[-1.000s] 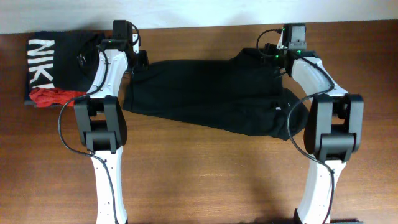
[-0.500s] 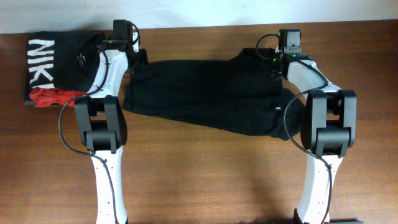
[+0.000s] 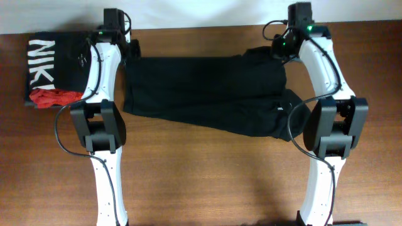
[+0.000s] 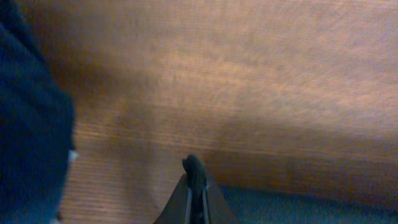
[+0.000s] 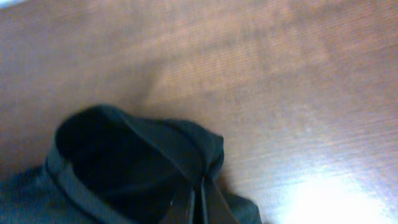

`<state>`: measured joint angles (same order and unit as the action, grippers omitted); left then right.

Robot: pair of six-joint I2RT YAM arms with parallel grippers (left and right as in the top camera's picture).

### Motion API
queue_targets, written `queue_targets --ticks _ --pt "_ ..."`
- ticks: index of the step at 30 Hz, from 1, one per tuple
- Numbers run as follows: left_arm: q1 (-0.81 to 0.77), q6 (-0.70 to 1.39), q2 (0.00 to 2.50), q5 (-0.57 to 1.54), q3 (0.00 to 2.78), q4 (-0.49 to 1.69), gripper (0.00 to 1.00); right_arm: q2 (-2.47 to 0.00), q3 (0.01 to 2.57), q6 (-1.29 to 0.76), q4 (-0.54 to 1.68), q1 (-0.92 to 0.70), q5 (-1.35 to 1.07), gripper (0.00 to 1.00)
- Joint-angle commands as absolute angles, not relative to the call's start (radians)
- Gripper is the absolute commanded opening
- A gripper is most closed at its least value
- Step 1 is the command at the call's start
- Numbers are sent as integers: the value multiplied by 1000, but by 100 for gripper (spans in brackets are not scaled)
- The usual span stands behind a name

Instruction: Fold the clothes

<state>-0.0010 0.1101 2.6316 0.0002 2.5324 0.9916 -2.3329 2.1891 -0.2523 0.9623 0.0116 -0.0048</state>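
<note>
Overhead sharp, evenly lit, soft shadows. Both wrist views blurry; right wrist has glare on the table (image 5: 323, 193) bottom right.

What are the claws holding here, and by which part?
Both pinch the black garment by its far edge: left claw near the left corner, right claw at a hemmed opening.

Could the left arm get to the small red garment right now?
Probably not yet: the left gripper looks shut on a corner of the large plain black fabric garment and must release first. The small red garment lies partly covered beside that arm.
</note>
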Motion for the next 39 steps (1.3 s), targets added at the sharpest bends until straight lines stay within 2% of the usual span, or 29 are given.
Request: queue_targets --ticks 1,7,16,24,29,39 --pt "8 118 2637 -23 2638 1073 1 -2304 2342 -240 1128 29 12 4" --pt "8 111 2637 -23 2755 1295 1 -2304 2537 -235 1488 62 12 4" --pt "10 95 2637 -23 2829 1573 1 -2303 2555 -213 1693 59 4 4" --pt "9 51 2637 -22 2822 1671 1 -2296 2490 -194 1699 52 -56 4" --pt "-25 5 2658 -23 2793 1687 1 -2296 2293 -194 1684 52 -25 4" --pt "-43 -17 2778 -52 2727 1684 1 -2297 1921 -195 1482 54 -26 4"
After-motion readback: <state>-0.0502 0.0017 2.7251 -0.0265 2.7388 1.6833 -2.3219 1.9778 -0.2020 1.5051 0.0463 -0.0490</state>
